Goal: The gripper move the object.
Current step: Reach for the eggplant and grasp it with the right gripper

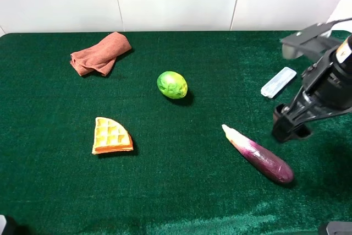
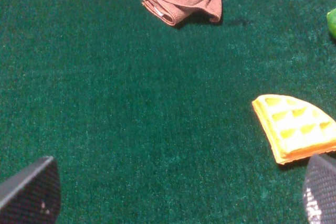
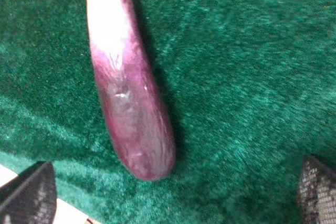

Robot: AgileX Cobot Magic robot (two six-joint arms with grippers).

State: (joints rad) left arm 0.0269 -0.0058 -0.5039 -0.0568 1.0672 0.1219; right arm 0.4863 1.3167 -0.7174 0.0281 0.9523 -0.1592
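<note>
The purple toy eggplant (image 1: pixel 257 154) lies on the green cloth at the front right, its pale tip pointing back-left. The right wrist view shows it close up (image 3: pixel 128 93), lying free between the spread fingertips (image 3: pixel 29 195). My right gripper (image 1: pixel 290 126) is open and hovers just to the right of the eggplant, above the cloth, not touching it. My left gripper (image 2: pixel 181 195) is open and empty, out of the exterior high view, over bare cloth near the waffle.
A green lime-like ball (image 1: pixel 172 85) sits mid-table. A yellow waffle wedge (image 1: pixel 111 136) lies front left, also in the left wrist view (image 2: pixel 295 127). A brown folded cloth (image 1: pixel 100 53) is back left. A pale translucent bar (image 1: pixel 278 82) lies back right.
</note>
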